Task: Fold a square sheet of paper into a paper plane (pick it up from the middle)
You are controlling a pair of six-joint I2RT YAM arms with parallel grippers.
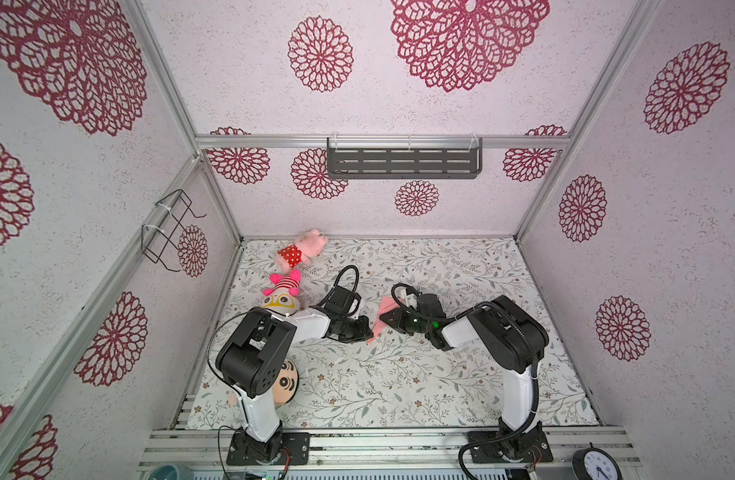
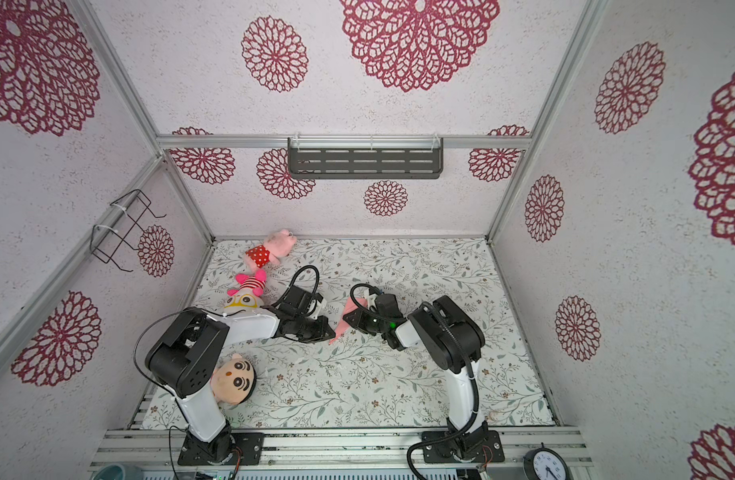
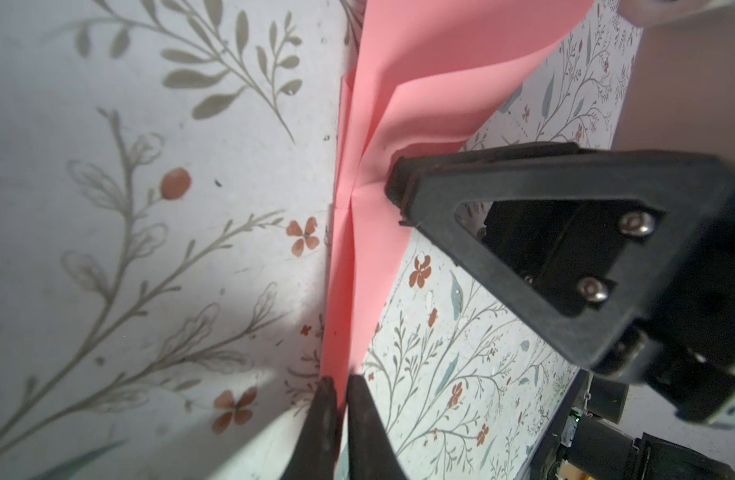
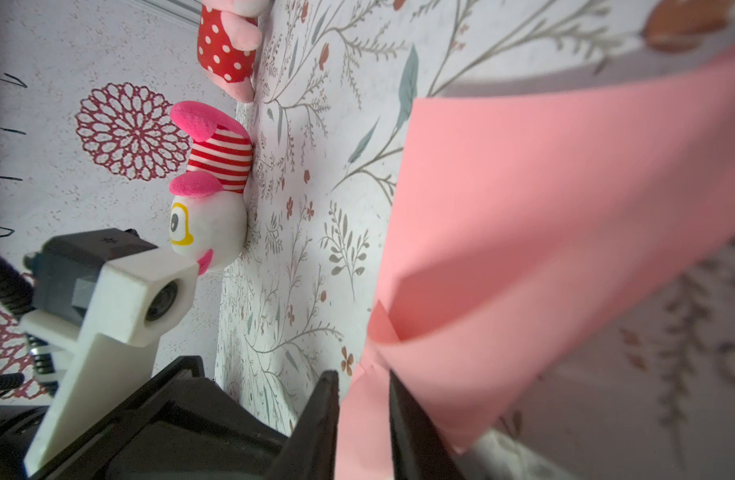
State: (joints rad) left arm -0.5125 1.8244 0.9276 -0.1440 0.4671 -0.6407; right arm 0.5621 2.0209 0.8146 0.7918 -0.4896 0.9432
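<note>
My left fingers [image 3: 340, 409] were closed on the narrow end of the folded pink paper [image 3: 370, 137], and my right fingers [image 4: 363, 419] pinched its middle; it stood on edge over the middle of the counter [image 1: 399, 374], between my two arms. I judged that pulling apart could tear it at the crease, or a loose layer could spring open. My arms hid most of it in both top views, so I could not count the folds. The plush toys [image 1: 283, 291] lay well apart.
</note>
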